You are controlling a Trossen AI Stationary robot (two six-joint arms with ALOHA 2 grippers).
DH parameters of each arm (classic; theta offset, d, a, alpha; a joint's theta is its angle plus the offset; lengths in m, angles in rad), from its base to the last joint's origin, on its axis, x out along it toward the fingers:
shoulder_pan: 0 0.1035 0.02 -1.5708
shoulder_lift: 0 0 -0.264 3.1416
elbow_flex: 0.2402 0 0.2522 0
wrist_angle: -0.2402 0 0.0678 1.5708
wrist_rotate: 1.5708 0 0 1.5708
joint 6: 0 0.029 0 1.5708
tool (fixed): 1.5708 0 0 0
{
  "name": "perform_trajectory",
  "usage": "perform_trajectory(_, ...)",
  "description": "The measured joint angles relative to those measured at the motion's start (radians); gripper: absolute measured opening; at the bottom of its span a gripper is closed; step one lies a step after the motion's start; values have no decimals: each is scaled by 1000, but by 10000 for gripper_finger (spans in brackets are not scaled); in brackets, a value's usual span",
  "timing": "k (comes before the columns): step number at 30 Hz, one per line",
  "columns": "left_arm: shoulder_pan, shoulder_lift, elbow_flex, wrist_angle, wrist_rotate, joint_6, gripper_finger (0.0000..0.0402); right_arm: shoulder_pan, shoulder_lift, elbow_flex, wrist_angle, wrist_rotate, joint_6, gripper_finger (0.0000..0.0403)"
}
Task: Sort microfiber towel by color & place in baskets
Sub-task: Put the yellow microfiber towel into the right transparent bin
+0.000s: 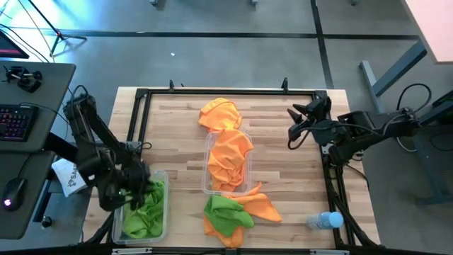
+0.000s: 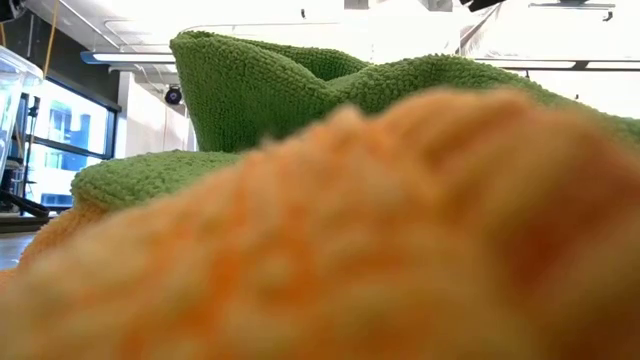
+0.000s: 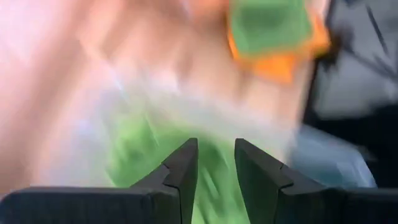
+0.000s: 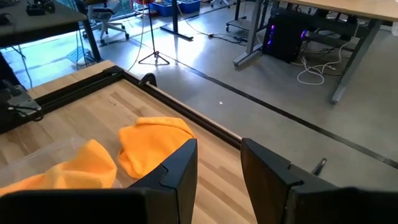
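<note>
left tool over the green basket, right tool waiting at the far right of the table

the left tool [image 3: 216,163] hovers over the left basket [image 1: 160,177] at the table's [image 1: 177,134] near left corner, its fingers a narrow gap apart with nothing between them; green towels [image 1: 145,209] fill that clear bin. in the middle stands the second basket [image 1: 208,152], heaped with orange towels [image 1: 230,157], and one more orange towel [image 1: 221,113] lies on the wood just beyond it. in front of this bin lies a loose green towel [image 1: 228,211] on top of orange ones [image 1: 262,205] (the low view is filled by this pile). the right tool [image 4: 217,165] hangs above the table's far right part, jaws slightly parted and empty. a water bottle [image 1: 324,221] lies near the right front corner; no writing is readable.
</note>
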Motion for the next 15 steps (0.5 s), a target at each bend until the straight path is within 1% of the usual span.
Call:
perform_trajectory(2,33,-9,0,-17,-138,77,94,0,21,0,28,-8,0,119)
perform_trajectory(3,56,-16,0,-13,-184,131,94,0,33,0,42,-10,0,119)
perform_trajectory(4,84,-23,0,-7,-207,184,94,0,46,0,57,-12,1,119)
perform_trajectory(7,187,-45,0,-3,-205,312,94,0,92,0,100,-13,31,119)
perform_trajectory(11,354,-77,0,6,-188,439,94,-5,162,0,122,-27,127,119)
perform_trajectory(13,443,-90,0,41,-182,538,94,-23,193,0,123,-83,166,119)
perform_trajectory(15,534,-97,0,106,-143,665,94,-55,222,0,133,-157,191,119)
